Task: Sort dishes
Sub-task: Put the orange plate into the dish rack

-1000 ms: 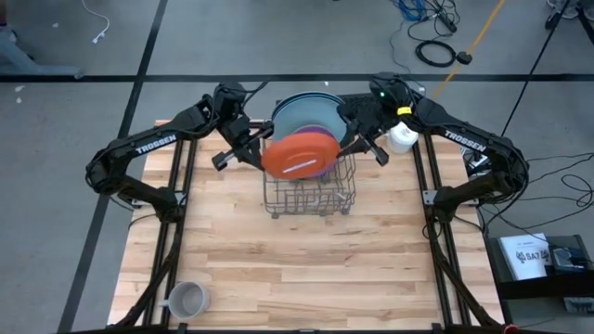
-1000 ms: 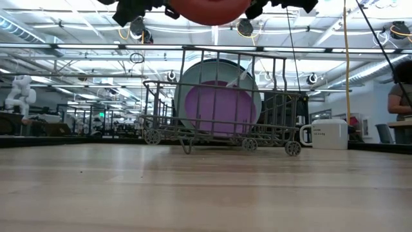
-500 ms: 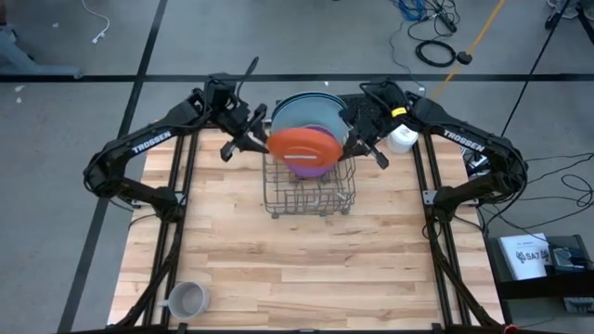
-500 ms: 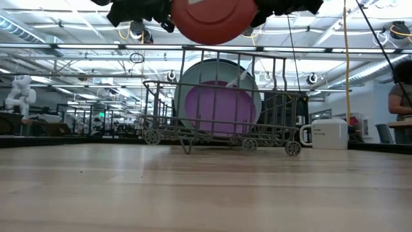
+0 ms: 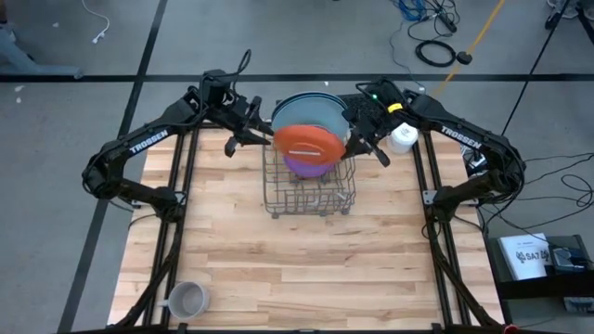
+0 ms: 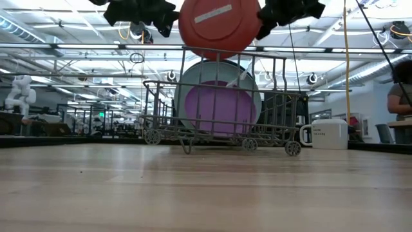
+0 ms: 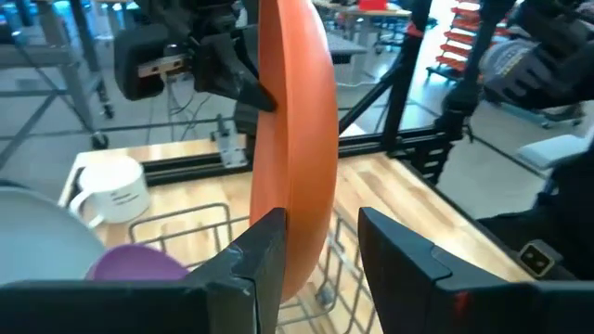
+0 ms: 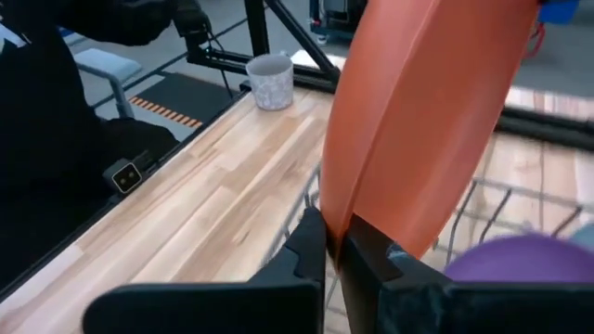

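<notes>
a pale wood counter (image 5: 306, 260) fills the high view, a workshop floor with cables around it. above the wire dish rack (image 5: 309, 190), toward twelve o'clock on the counter, the orange plate (image 5: 309, 145) hangs nearly on edge, probably tilted that way to drop into a rack slot in front of the purple plate (image 6: 221, 108) and the large grey plate (image 6: 251, 80) already standing there. the right hand (image 8: 331, 243) is clenched on its rim at three o'clock. the left hand (image 7: 320, 243) sits at nine o'clock, fingers parted around the rim, one beside it, not gripping. a white mug (image 6: 326, 133) stands just right of the rack.
</notes>
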